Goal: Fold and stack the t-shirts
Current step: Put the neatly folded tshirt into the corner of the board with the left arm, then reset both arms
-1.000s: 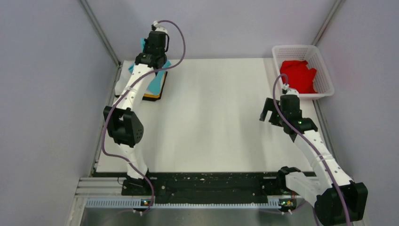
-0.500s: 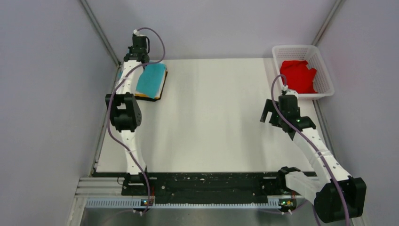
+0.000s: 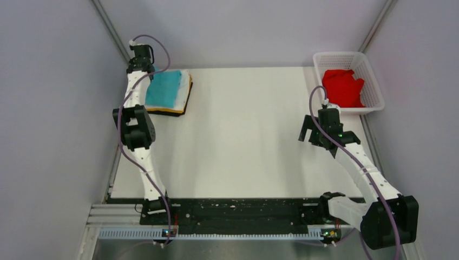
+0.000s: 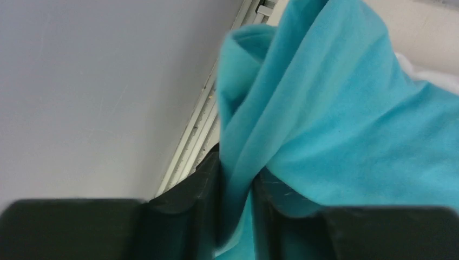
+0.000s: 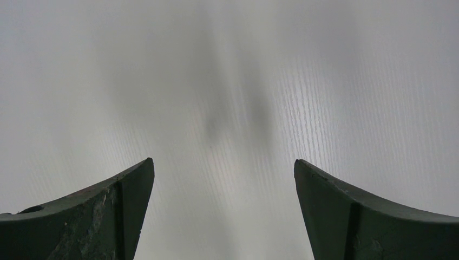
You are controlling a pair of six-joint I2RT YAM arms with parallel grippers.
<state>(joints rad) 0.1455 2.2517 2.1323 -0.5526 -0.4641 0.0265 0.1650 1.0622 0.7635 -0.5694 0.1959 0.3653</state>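
The turquoise-blue t-shirt (image 3: 165, 88) lies folded on top of a stack at the table's far left corner, with a white layer (image 3: 189, 82) and an orange-yellow edge (image 3: 169, 111) under it. My left gripper (image 3: 143, 67) is at the stack's far left edge, opening around a fold of the turquoise-blue t-shirt (image 4: 303, 108). The bright red t-shirt (image 3: 343, 88) lies crumpled in the white basket (image 3: 370, 73). My right gripper (image 3: 307, 130) hangs open and empty over bare table, near left of the basket.
The white lattice basket stands at the far right corner. Grey walls close the left, back and right sides. A black rail (image 3: 243, 208) runs along the near edge by the arm bases.
My left gripper has moved left and down toward the stack. The right gripper has barely moved.
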